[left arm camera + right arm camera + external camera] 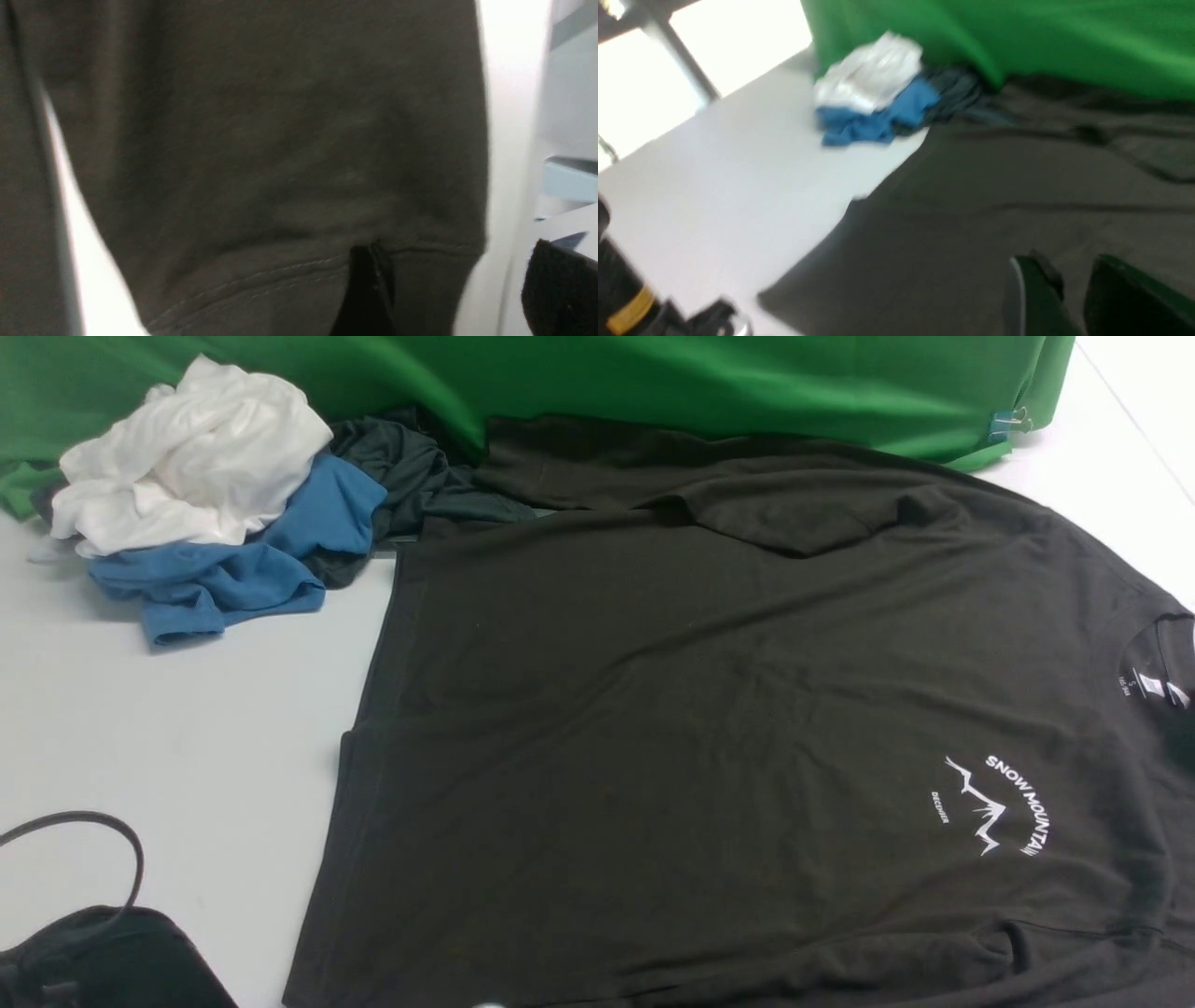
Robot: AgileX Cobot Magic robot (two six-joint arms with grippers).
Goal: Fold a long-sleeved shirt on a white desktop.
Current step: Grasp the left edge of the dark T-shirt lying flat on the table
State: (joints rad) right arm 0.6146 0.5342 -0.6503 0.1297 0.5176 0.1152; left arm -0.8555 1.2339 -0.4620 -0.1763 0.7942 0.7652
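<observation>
Tabletop (233,709): white, mostly covered.

Long-sleeved shirt (700,709): dark, spread flat from centre to three o'clock on my front view; collar to three, hem to nine, long axis nine-to-three; lower sleeve and collar edge cut off.

Clothes pile (196,476): white and blue, at ten.

Left arm (112,957): low at seven, mostly out of frame; left pincer (453,275) open above sleeve cloth, blurred.

Right pincer (1069,284): fingers slightly parted, empty, over the shirt.

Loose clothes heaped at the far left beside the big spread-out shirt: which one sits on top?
The white garment: it is the only white one, crumpled over the blue garment, which pokes out beneath it.
</observation>
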